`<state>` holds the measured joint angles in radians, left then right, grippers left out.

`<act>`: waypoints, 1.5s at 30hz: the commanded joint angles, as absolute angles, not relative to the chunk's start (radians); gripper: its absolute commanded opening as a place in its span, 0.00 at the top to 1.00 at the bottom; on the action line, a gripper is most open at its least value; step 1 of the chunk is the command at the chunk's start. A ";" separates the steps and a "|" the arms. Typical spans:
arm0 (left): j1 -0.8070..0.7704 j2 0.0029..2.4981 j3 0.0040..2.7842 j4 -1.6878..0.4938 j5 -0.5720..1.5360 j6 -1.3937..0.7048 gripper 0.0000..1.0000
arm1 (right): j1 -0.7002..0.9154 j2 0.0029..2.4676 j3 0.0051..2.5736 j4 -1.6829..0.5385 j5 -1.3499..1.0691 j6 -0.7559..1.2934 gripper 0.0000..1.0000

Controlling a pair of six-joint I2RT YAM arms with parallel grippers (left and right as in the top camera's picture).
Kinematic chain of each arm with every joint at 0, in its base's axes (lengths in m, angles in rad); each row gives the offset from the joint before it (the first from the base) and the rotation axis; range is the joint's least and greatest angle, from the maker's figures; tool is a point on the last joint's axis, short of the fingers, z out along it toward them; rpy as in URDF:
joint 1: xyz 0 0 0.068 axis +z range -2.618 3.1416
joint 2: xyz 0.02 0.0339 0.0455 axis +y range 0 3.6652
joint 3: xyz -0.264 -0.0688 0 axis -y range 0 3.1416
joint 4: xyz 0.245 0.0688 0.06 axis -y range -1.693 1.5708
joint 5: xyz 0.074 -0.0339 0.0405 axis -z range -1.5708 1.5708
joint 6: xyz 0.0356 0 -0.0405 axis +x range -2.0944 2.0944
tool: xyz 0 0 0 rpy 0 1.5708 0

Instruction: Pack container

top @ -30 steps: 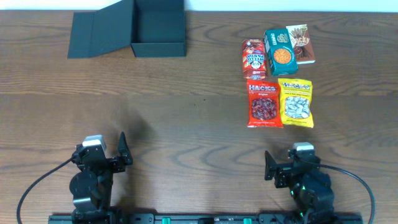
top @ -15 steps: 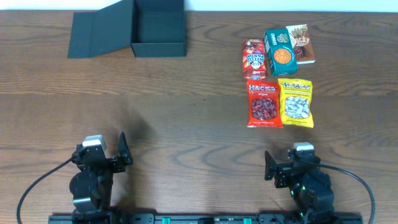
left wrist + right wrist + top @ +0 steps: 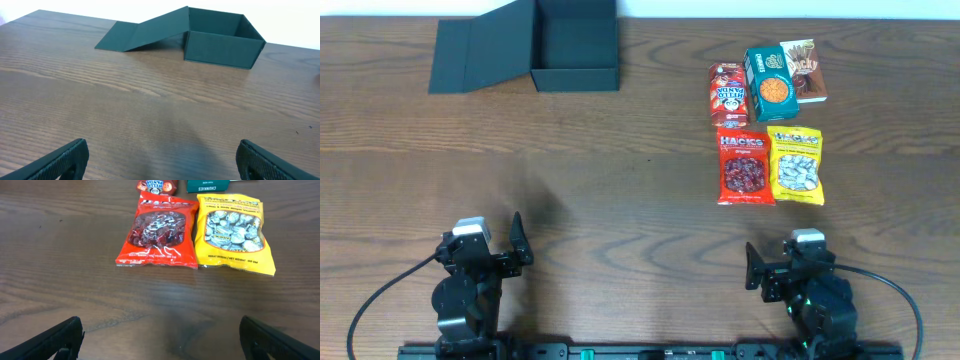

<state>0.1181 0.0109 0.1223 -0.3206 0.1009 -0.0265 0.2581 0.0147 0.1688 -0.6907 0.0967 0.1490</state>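
The dark teal-black container [image 3: 575, 45] stands open at the table's far left, its flap lid [image 3: 480, 50] lying out to the left; it also shows in the left wrist view [image 3: 222, 37]. It looks empty. Snacks lie at the far right: a red Hacks bag [image 3: 744, 166], a yellow Hacks bag [image 3: 797, 166], a red panda packet [image 3: 728, 94], a small teal snack box [image 3: 770, 84] and a brown stick box [image 3: 803, 70]. My left gripper [image 3: 517, 243] is open and empty near the front edge. My right gripper [image 3: 752, 265] is open and empty, in front of the bags [image 3: 160, 230].
The wooden table [image 3: 640, 200] spans the view. The white wall runs behind its far edge [image 3: 280, 20]. Black cables loop from both wrist cameras at the front edge.
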 commanded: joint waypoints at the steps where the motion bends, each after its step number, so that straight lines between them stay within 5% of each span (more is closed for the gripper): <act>1: 0.124 0.004 0.099 -0.324 0.101 -0.030 0.05 | 0.248 0.006 0.160 -0.691 0.093 0.156 0.01; 15: 0.124 0.005 0.099 -0.297 0.290 -0.258 0.05 | 0.248 0.006 0.160 -0.691 0.093 0.156 0.01; 23: 0.124 0.120 0.101 -0.034 0.283 -0.277 0.05 | 0.248 0.006 0.160 -0.691 0.093 0.156 0.01; 33: 0.124 0.723 0.332 0.159 0.295 -0.223 0.05 | 0.248 0.006 0.160 -0.691 0.093 0.156 0.01; 45: 0.053 1.507 1.113 -0.155 0.314 -0.141 0.05 | 0.248 0.006 0.160 -0.691 0.093 0.156 0.01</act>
